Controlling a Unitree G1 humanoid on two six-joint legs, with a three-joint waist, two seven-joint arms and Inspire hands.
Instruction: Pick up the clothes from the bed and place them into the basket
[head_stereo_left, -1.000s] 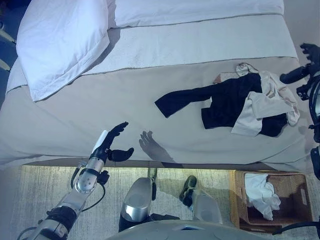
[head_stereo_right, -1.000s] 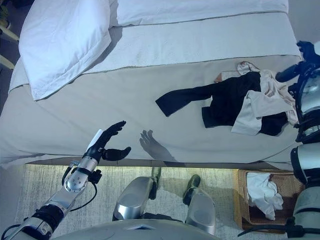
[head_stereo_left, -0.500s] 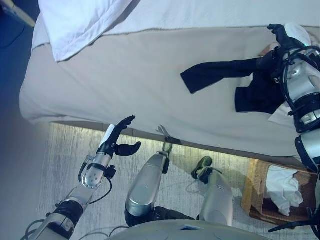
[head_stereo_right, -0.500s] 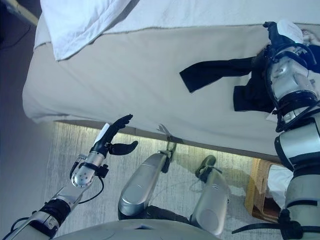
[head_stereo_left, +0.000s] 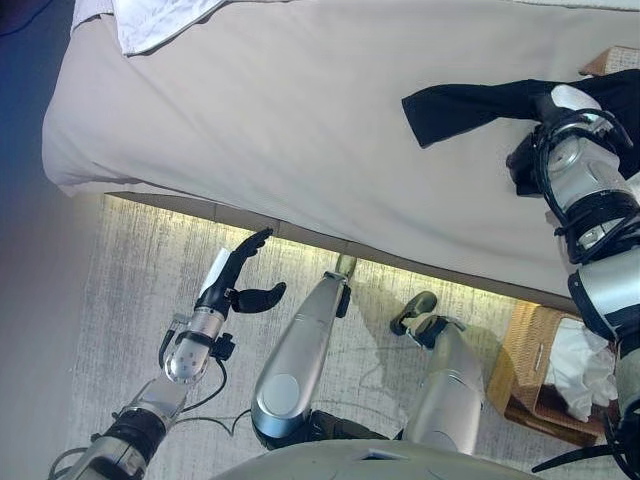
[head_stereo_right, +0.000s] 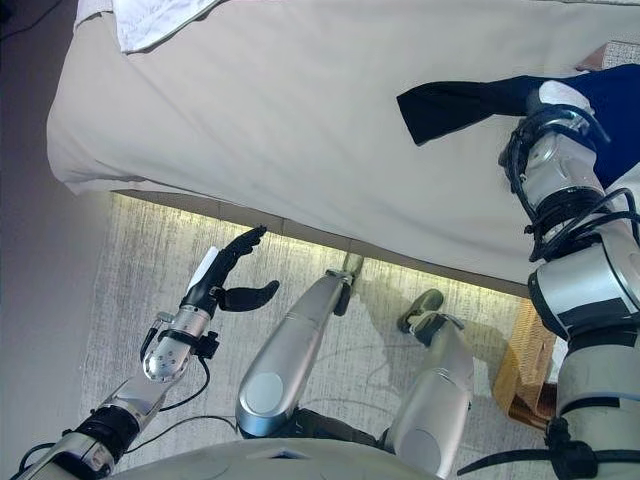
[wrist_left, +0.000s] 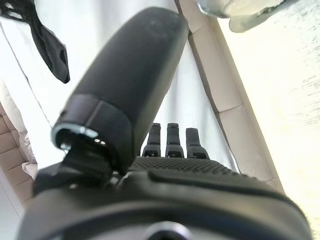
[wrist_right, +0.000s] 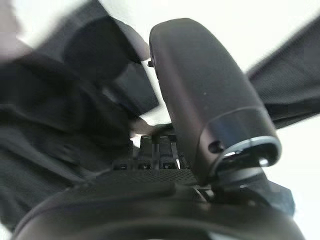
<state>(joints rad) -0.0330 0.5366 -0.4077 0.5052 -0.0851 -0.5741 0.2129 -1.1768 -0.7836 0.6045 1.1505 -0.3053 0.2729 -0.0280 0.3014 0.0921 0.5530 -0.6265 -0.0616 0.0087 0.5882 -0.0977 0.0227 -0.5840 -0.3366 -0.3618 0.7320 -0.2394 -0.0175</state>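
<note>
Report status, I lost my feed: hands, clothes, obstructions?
Left hand open, idle over the floor. Right hand down on black garment on bed; grasp still open. Basket below, nothing blocking.

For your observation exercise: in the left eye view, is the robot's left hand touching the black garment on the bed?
No. The left hand hangs open over the floor, well apart from the black garment.

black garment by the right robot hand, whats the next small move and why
Probably curl the right robot hand shut on the black garment. The wrist view shows it right against the dark cloth on the bed, though its grip has not closed. The basket sits on the floor just below that arm. The left robot hand hangs open off the bed.
</note>
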